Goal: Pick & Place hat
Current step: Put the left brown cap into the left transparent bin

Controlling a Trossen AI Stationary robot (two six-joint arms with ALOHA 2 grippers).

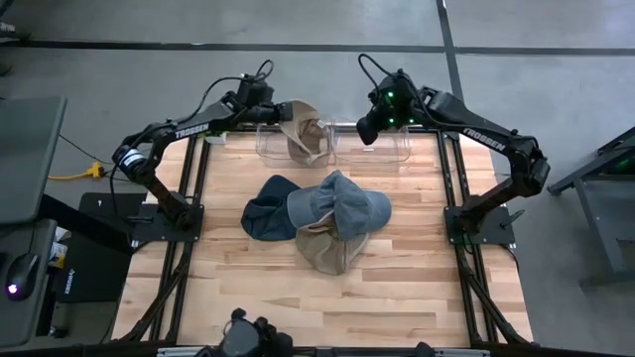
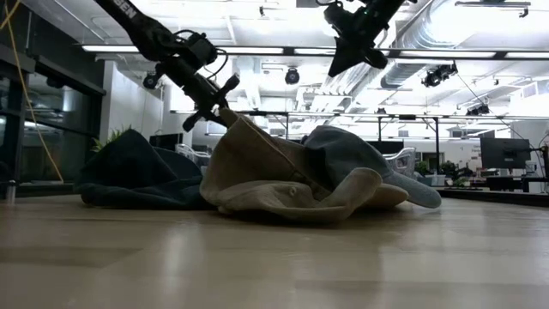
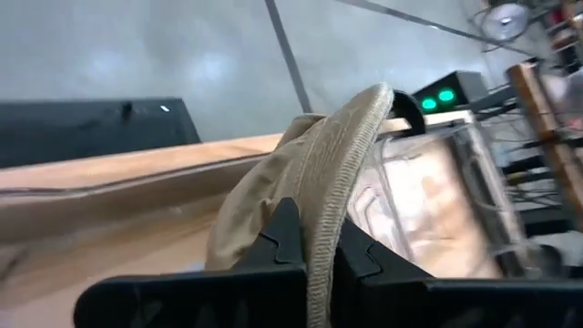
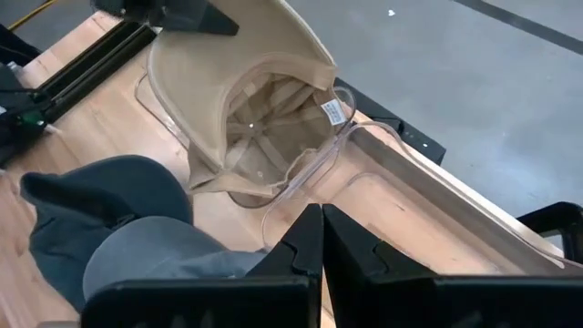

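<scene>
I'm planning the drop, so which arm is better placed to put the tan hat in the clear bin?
Left. Its hand grips the tan hat over the clear bin; the right hand is shut, empty.

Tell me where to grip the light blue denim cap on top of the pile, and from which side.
Take the light blue denim cap by its brim, which juts toward the right edge of the pile. Come from the right with the right gripper, now shut over the clear plastic bin; that brim edge looks free of the tan hat beneath.
</scene>
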